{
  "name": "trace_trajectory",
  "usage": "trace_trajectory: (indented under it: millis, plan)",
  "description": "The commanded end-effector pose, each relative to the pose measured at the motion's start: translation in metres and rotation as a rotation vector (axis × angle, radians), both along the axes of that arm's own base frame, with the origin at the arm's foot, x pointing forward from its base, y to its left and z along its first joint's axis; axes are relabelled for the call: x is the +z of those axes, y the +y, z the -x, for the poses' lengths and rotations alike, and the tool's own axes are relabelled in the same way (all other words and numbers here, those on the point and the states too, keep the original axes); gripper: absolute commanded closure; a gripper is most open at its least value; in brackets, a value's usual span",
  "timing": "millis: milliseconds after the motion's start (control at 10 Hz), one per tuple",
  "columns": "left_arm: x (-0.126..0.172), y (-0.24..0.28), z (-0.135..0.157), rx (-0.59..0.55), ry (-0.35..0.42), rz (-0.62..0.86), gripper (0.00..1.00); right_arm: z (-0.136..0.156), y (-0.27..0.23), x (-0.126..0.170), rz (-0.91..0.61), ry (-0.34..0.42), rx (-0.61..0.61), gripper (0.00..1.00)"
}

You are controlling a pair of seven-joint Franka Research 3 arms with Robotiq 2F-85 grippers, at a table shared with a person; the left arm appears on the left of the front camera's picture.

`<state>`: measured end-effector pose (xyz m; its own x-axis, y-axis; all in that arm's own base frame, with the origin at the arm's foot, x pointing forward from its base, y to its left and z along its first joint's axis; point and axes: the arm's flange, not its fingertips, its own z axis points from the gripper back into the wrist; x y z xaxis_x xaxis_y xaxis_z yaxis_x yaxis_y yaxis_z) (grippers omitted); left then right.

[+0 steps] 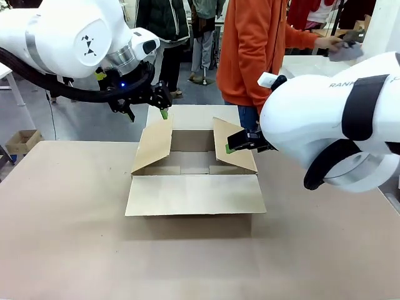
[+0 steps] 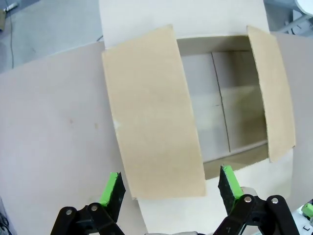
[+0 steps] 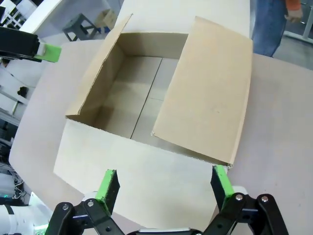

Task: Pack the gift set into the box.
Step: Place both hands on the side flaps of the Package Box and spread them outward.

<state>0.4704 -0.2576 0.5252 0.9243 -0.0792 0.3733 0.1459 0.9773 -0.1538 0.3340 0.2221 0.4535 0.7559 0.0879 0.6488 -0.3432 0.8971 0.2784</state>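
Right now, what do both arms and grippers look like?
Both are rounded white shells. The left arm has a black geometric mark, a silver ring, a black cable and a blue light. The right arm shows grey lettering and a black band. The left gripper and right gripper are black with green pads.

box point(image 1: 194, 164): 1 | flaps point(image 1: 194, 195): 4 | robot arms point(image 1: 62, 37) point(image 1: 325, 125): 2 | person point(image 1: 253, 50) at table point(image 1: 62, 237): 1

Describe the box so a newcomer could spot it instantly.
Start at the wide tan table before the person in orange. At its middle sits the cardboard box, flaps open, empty. The other carton is smaller, on the floor.
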Motion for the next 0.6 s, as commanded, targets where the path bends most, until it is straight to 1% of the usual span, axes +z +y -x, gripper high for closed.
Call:
trace_trajectory:
  millis: [0, 100, 200, 300, 400, 500]
  plan:
    - [0.0, -0.029, -0.009, 0.026, -0.032, -0.101, 0.0, -0.003, 0.0, -0.001, 0.005, -0.008, -0.006, 0.0]
    - [-0.003, -0.055, -0.027, 0.08, -0.017, -0.17, 0.0, -0.003, 0.0, -0.001, 0.005, -0.008, -0.006, 0.0]
    - [-0.009, -0.076, -0.045, 0.101, -0.006, -0.226, 0.0, -0.003, 0.0, -0.001, 0.005, -0.008, -0.006, 0.0]
    - [-0.018, -0.089, -0.065, 0.163, 0.006, -0.293, 0.0, -0.003, 0.0, -0.001, 0.005, -0.008, -0.006, 0.0]
    - [-0.027, -0.098, -0.078, 0.22, 0.002, -0.349, 0.0, -0.003, 0.0, -0.001, 0.005, -0.008, -0.006, 0.0]
    - [-0.034, -0.1, -0.083, 0.243, 0.002, -0.368, 0.0, -0.003, 0.0, -0.001, 0.005, -0.008, -0.006, 0.0]
